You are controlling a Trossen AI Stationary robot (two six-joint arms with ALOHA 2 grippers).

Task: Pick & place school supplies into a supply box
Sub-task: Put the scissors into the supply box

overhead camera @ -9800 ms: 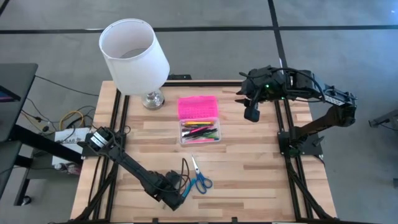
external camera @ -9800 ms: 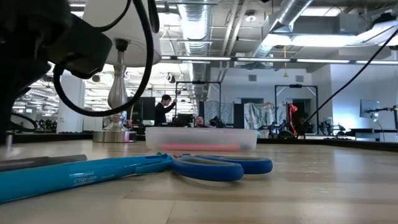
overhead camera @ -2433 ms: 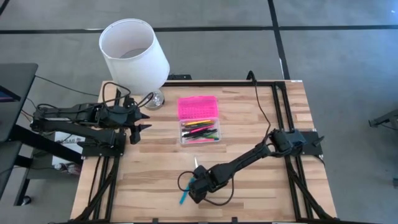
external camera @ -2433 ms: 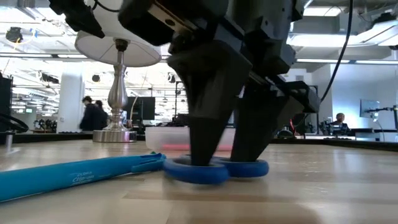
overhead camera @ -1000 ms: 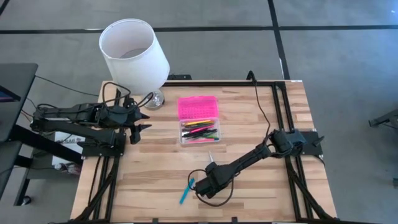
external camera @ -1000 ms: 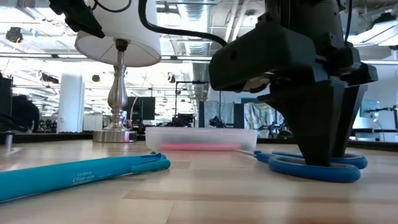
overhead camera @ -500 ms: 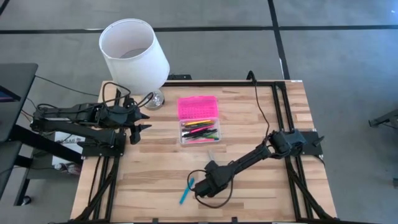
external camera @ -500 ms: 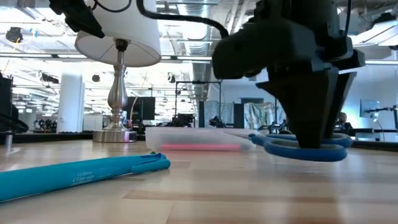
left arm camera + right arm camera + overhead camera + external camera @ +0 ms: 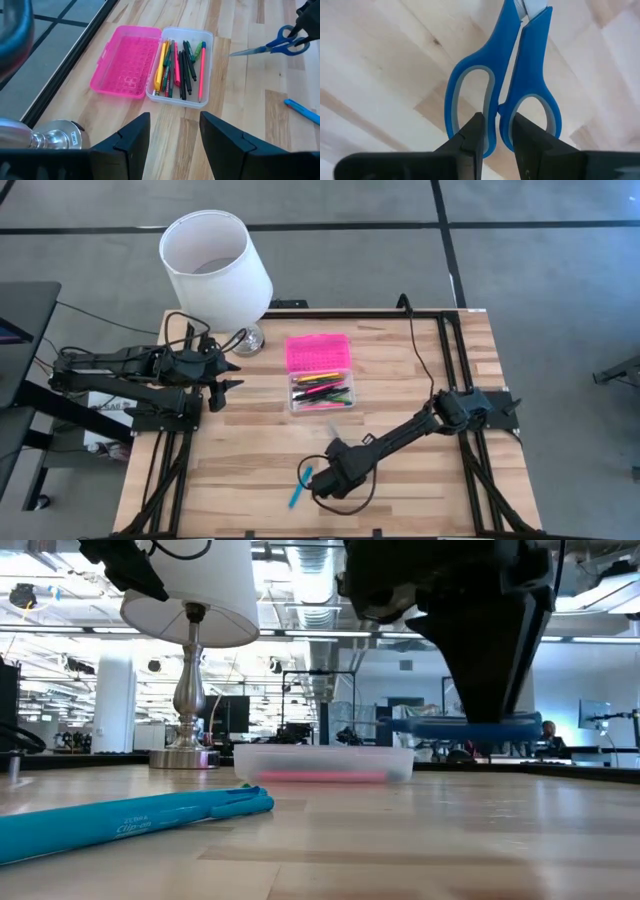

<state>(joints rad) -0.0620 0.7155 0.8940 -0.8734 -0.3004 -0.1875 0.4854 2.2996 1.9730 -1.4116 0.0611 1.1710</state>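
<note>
My right gripper (image 9: 335, 465) hangs over the table's near middle, shut on small blue-handled scissors (image 9: 502, 75). The scissors also show in the left wrist view (image 9: 272, 46), blades pointing toward the supply box. The clear supply box (image 9: 320, 392) holds several pens and pencils, and its pink lid (image 9: 318, 352) lies open on the far side. A blue pen (image 9: 300, 485) lies flat on the table beside my right gripper. My left gripper (image 9: 172, 145) is open and empty near the table's left edge. My right gripper has one finger (image 9: 472, 135) in each finger loop of the scissors. It pinches the loops' two inner sides (image 9: 496, 107) between the fingers. The fingers point down from above. The scissors (image 9: 460, 727) hang level, lifted clear of the table, blades closed.
A lamp with a big white shade (image 9: 215, 270) and a metal base (image 9: 245, 340) stands at the table's far left, close to my left gripper. Bare wood lies between the box and my right gripper.
My right gripper has risen with the scissors. They lay on the table a second ago and now hang level, clear of it. The blue pen and the box have stayed put.
</note>
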